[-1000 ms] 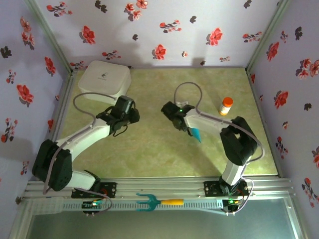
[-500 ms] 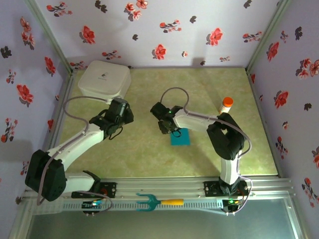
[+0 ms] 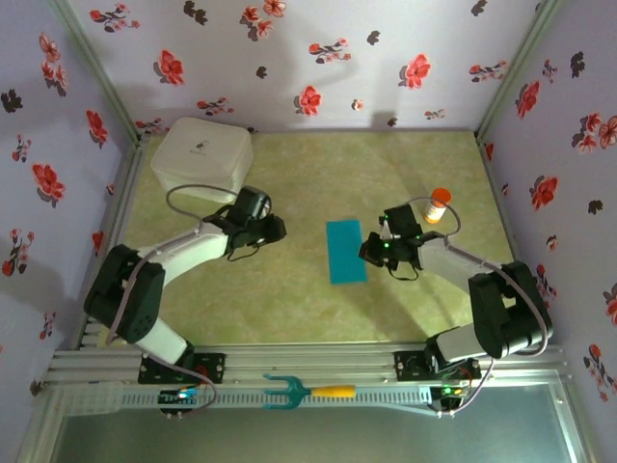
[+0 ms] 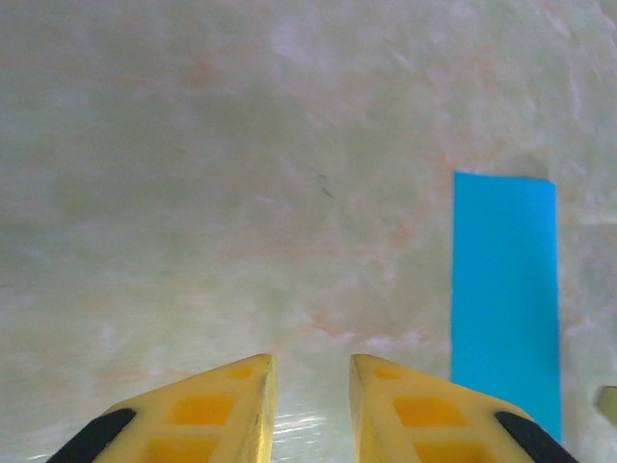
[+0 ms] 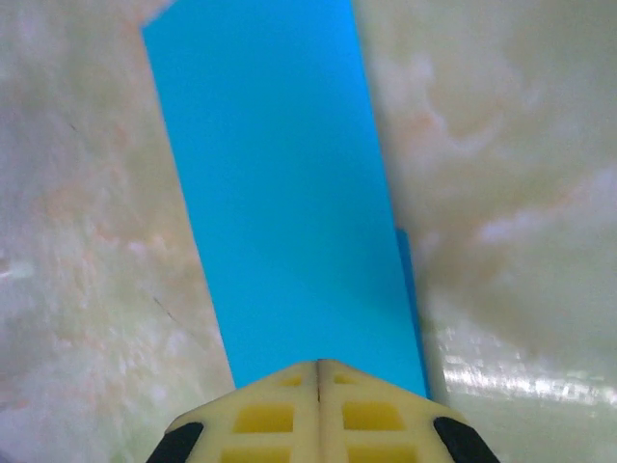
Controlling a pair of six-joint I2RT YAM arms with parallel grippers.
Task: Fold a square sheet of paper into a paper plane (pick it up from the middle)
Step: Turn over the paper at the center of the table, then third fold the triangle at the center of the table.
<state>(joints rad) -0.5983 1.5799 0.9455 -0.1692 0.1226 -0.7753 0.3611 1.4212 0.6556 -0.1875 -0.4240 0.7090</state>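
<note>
The sheet of paper [image 3: 345, 251] lies flat in the middle of the table, folded into a narrow teal-blue rectangle. No paper plane shape shows. My right gripper [image 3: 371, 253] is at its right long edge, low over the table. In the right wrist view it [image 5: 318, 365] is shut, tips pressed together just over the near edge of the paper [image 5: 280, 193]. My left gripper [image 3: 275, 230] sits left of the sheet, apart from it. In the left wrist view it [image 4: 310, 362] stands open a little, bare table in the gap, the paper [image 4: 504, 289] to its right.
A white square box [image 3: 201, 159] stands at the back left. An orange-capped bottle [image 3: 438, 205] stands behind my right arm. A teal fork-shaped tool with a yellow handle [image 3: 304, 391] lies on the front rail. Flowered walls close in three sides.
The paper went from hanging in my right gripper to lying flat on the table. My right gripper drew back to the paper's right side. My left gripper moved right, toward the sheet.
</note>
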